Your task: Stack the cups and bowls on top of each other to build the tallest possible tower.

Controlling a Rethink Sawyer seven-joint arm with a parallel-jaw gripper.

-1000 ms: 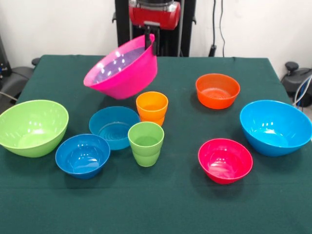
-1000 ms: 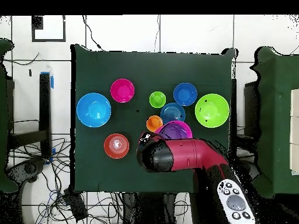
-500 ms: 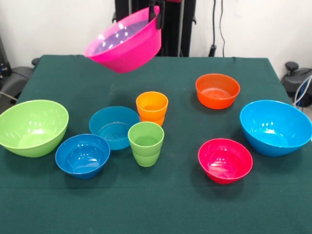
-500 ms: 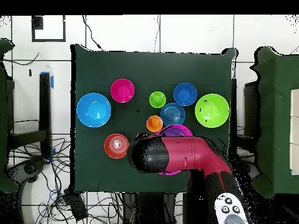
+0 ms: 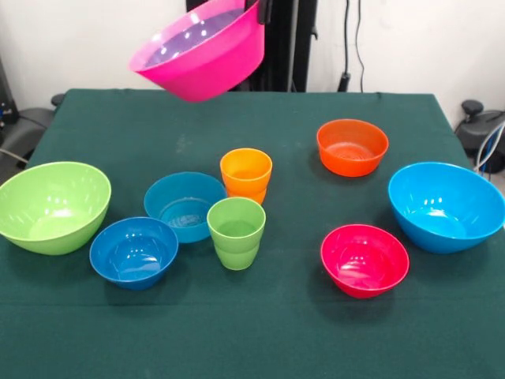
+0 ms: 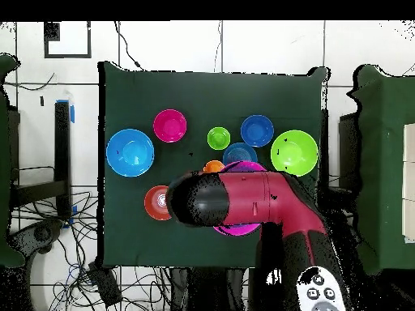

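Green cloth covers the table (image 5: 331, 347), and behind it stands a white wall (image 5: 95, 39). Cups and bowls sit apart on the cloth. High above them, the gripper (image 5: 263, 9) is closed on the rim of the tilted pink bowl (image 5: 201, 51).

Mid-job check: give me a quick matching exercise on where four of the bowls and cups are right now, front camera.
Things:
1. pink bowl
2. lime green cup
3. orange bowl
4. lime green bowl

Places:
A. on the table at the picture's left edge
B. held tilted in the air, above the table
C. just in front of the orange cup
D. behind the red-pink bowl

Pairs: 1-B, 2-C, 3-D, 4-A
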